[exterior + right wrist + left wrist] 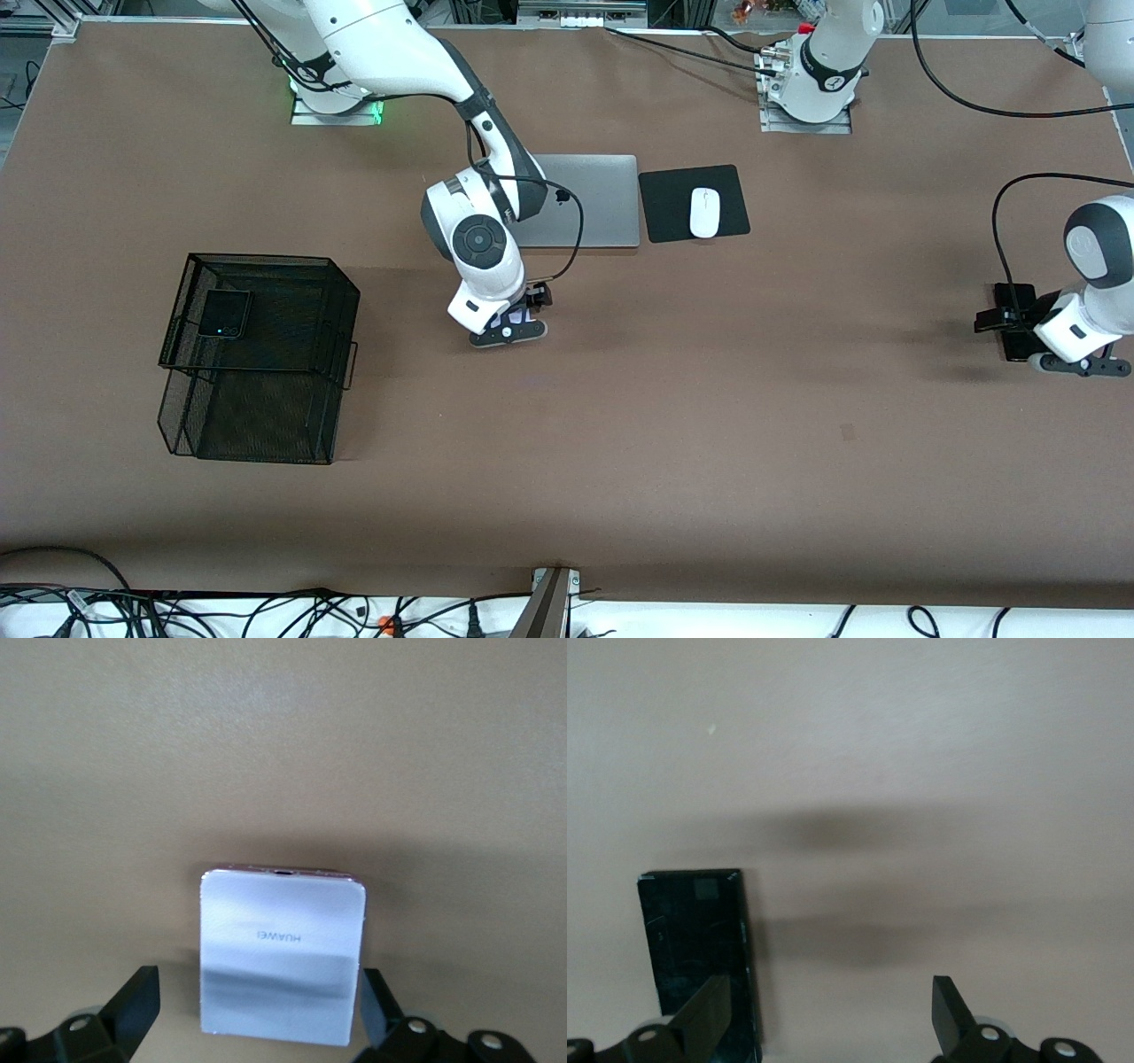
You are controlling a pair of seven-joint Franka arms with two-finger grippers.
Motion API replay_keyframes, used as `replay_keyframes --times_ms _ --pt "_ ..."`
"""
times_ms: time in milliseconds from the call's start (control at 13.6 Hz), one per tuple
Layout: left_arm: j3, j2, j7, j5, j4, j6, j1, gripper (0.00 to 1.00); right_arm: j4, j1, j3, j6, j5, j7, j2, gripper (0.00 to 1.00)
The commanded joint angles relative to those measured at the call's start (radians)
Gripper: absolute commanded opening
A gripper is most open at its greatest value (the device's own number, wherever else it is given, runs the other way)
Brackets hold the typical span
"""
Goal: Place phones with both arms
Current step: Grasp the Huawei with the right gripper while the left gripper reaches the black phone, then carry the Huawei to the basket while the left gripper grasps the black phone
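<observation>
Front view: we see the right end effector [518, 323] low over mid-tabletop [620, 425], nearer the camera than the silver laptop [589, 199], with the pale lavender phone [521, 315] under it. The squarish black phone [223, 314] lies in the wire basket [257, 354], on the side away from the right end effector. The left end effector [1005, 321] is over the long black phone [1019, 341].

Left wrist view: fingers [709, 1014] spread wide; the long black phone [700, 948] lies flat, one finger over it.

Right wrist view: fingers [133, 1005] are wide, flanking the pale lavender phone [282, 957] without touching.
</observation>
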Motion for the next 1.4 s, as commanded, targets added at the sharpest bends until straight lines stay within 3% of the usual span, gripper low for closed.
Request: replay_keyframes --times_ms 0,147,590,663,737,811,884,958,1327 --pt "-0.017 -0.043 0.034 -0.020 -0.112 0.115 0.065 1.00 0.002 0.000 -0.002 0.016 -0.024 -0.008 0.010 1.00" --pt "-0.019 -0.034 0.060 -0.020 -0.128 0.151 0.123 1.00 -0.011 0.000 -0.002 0.075 -0.024 -0.008 0.018 1.00" --pt "-0.048 0.026 0.075 -0.022 -0.125 0.258 0.217 1.00 -0.011 0.000 -0.005 0.089 -0.024 -0.008 0.041 1.00" --pt "-0.048 0.043 0.075 -0.022 -0.122 0.278 0.222 1.00 -0.012 0.000 -0.005 0.095 -0.026 -0.010 0.044 0.95" --pt "-0.048 0.054 0.077 -0.020 -0.120 0.295 0.223 1.00 -0.012 0.000 -0.007 0.099 -0.024 -0.007 0.044 0.67" --pt "-0.048 0.064 0.077 -0.020 -0.117 0.307 0.225 1.00 -0.012 -0.001 -0.007 0.097 -0.024 -0.002 0.042 0.30" --pt "-0.048 0.071 0.077 -0.020 -0.116 0.315 0.229 1.00 -0.011 -0.003 -0.007 0.094 -0.024 -0.002 0.038 0.09" --pt "-0.050 0.072 0.077 -0.019 -0.114 0.318 0.232 1.00 -0.009 -0.006 -0.010 0.088 -0.023 -0.004 0.030 0.00" --pt "-0.050 0.107 0.150 -0.020 -0.088 0.320 0.234 1.00 0.002 -0.012 -0.224 -0.215 -0.016 -0.051 -0.206 0.00"
